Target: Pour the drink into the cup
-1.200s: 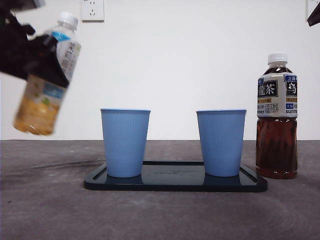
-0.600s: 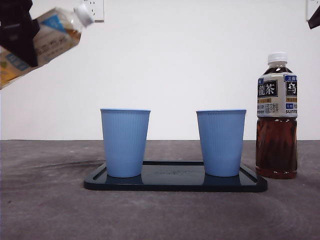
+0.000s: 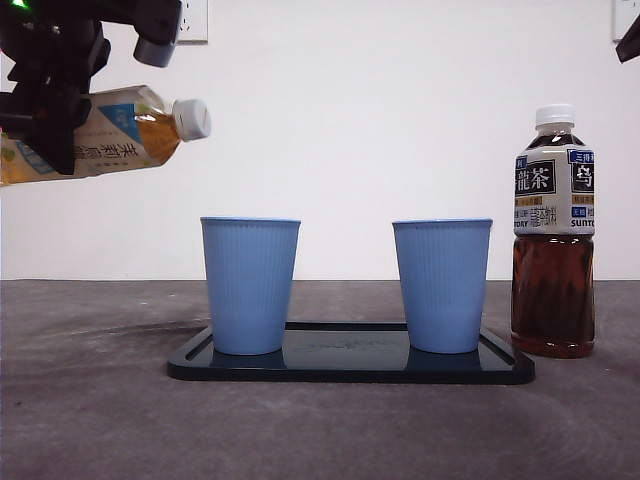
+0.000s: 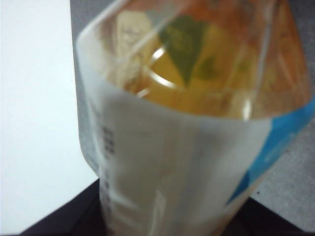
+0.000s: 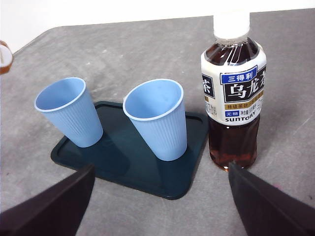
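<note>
Left gripper (image 3: 45, 120) jaws pinch the clear plastic bottle of yellow tea (image 3: 100, 135), held nearly level, white cap above and short of the nearer blue ribbed plastic cup (image 3: 250, 285) on the dark tray (image 3: 350, 365). Right gripper (image 5: 160, 196) jaws spread wide, empty, with the second blue cup (image 5: 156, 120) and dark oolong bottle (image 5: 234, 93) just beyond them

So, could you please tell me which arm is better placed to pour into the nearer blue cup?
Left. Its gripper holds the tilted yellow tea bottle above and beside that blue ribbed cup; the right gripper is open and empty.
</note>
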`<state>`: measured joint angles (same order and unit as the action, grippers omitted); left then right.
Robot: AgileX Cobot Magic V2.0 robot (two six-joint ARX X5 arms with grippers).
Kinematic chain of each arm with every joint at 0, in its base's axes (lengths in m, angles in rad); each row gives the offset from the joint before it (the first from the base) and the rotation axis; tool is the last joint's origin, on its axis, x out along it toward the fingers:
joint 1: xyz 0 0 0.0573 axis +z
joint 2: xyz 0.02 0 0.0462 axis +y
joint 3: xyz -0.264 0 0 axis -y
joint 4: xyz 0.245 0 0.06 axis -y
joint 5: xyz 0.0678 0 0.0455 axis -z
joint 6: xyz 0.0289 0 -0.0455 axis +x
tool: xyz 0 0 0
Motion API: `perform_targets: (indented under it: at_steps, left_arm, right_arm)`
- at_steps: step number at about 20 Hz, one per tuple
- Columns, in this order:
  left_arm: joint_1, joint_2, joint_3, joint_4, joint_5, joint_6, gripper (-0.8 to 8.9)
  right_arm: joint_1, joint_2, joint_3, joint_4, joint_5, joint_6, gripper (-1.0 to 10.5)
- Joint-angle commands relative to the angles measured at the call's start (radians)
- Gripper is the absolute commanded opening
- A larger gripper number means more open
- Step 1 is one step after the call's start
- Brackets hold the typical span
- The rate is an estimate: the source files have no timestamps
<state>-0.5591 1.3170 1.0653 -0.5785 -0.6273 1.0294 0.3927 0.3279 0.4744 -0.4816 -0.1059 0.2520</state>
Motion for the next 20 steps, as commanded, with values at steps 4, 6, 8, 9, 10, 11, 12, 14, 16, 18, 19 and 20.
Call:
perform_targets:
  at_steps: [4,6,8,9,10,11,12,14,16,18,19,20]
  left_arm:
    - [-0.041,0.056,0.037,0.053,-0.112,0.089,1.74]
    - [-0.051,0.069,0.037,0.056,-0.118,0.089,1.74]
    - [-0.063,0.08,0.037,0.063,-0.125,0.089,1.74]
    - [-0.067,0.089,0.037,0.077,-0.138,0.089,1.73]
    - [-0.07,0.095,0.037,0.087,-0.152,0.089,1.73]
    - [-0.072,0.103,0.037,0.094,-0.163,0.089,1.73]
    - [-0.075,0.108,0.037,0.097,-0.17,0.089,1.73]
    - [-0.077,0.112,0.037,0.098,-0.17,0.089,1.73]
    - [-0.077,0.112,0.037,0.098,-0.17,0.089,1.73]
    - [-0.077,0.112,0.037,0.098,-0.17,0.089,1.73]
    - [-0.077,0.112,0.037,0.099,-0.17,0.089,1.73]
    - [-0.077,0.112,0.037,0.1,-0.17,0.089,1.73]
  right_arm:
    - [0.007,0.001,0.01,0.007,-0.003,-0.019,4.3]
    - [0.007,0.001,0.01,0.003,-0.003,-0.022,4.3]
    - [0.007,0.001,0.01,0.001,-0.003,-0.024,4.3]
    - [0.007,0.001,0.01,0.001,-0.003,-0.024,4.3]
    - [0.007,0.001,0.01,0.001,-0.003,-0.024,4.3]
    - [0.007,0.001,0.01,0.001,-0.004,-0.024,4.3]
    - [0.007,0.001,0.01,0.001,-0.004,-0.024,4.3]
    - [0.007,0.001,0.01,0.001,-0.007,-0.024,4.3]
    - [0.007,0.001,0.01,0.001,-0.007,-0.024,4.3]
    - [0.007,0.001,0.01,0.001,-0.007,-0.025,4.3]
    - [0.007,0.001,0.01,0.001,-0.007,-0.025,4.3]
    - [0.007,0.001,0.01,0.001,-0.007,-0.025,4.3]
